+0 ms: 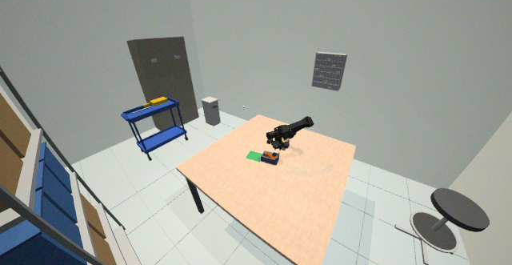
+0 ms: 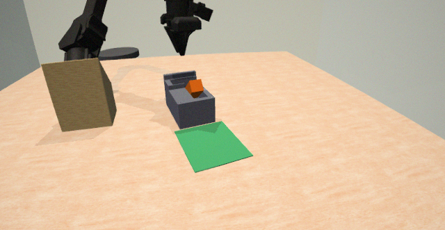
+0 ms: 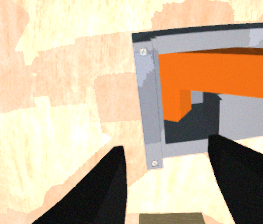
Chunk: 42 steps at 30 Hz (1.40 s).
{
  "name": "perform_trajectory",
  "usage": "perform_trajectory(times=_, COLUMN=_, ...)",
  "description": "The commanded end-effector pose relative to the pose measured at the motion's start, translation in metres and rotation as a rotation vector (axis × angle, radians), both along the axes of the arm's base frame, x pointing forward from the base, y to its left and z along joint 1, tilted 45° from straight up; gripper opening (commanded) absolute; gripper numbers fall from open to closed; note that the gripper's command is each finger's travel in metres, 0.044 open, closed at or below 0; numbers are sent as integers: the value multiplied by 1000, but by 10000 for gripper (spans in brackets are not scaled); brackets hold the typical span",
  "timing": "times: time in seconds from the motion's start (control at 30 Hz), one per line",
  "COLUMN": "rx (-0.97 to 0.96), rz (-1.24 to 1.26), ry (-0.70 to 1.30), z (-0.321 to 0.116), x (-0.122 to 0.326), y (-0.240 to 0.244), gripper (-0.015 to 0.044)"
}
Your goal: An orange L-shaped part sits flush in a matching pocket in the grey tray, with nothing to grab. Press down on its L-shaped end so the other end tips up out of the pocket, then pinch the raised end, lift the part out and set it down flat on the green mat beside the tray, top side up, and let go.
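The orange part [image 1: 270, 155] [image 2: 195, 87] [image 3: 207, 72] lies tilted in the grey tray [image 1: 270, 161] [image 2: 197, 112] [image 3: 149, 110]. Its straight end stands up above the tray's top near the mat side; its L-shaped end is down in the pocket, at the left in the wrist view. My gripper [image 2: 182, 53] [image 3: 166, 149] is partly open and empty, pointing down, clear above the tray's far end. Neither fingertip touches the part. The green mat [image 1: 254, 156] [image 2: 215, 150] lies flat beside the tray, with nothing on it. The part's underside is hidden.
A tall brown block [image 2: 78, 96] stands on the wooden table [image 1: 256, 189] [image 2: 313, 160], left of the tray in the exterior view, in front of the arm's base. The tray has a raised wall at its far end.
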<state>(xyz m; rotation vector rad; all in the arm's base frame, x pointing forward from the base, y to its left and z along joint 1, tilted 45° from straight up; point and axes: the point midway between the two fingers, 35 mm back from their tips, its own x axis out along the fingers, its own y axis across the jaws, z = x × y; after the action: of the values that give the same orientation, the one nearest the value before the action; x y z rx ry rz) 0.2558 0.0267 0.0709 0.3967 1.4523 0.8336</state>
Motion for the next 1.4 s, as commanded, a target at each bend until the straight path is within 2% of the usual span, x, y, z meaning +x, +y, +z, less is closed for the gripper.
perform_trajectory(times=0.0, rx=0, rz=-1, ry=2, z=0, x=0, y=0, gripper=180)
perform_trajectory(times=0.23, rx=0, rz=-1, ry=2, z=0, x=0, y=0, gripper=180)
perform_trajectory(times=0.33, rx=-10, rz=-74, ry=73, z=-3, x=3, y=-3, gripper=259)
perform_trajectory(times=0.37, rx=-16, rz=-120, ry=119, z=-5, x=4, y=-5, gripper=280)
perform_trajectory(times=0.77, rx=-129, rz=-997, ry=984, z=-46, x=30, y=-49, gripper=280)
perform_trajectory(times=0.83, rx=-142, rz=-1095, ry=1081, z=-52, x=32, y=-54, gripper=280)
perform_trajectory(times=1.37, rx=-143, rz=-1108, ry=1094, z=-52, x=32, y=-54, gripper=280)
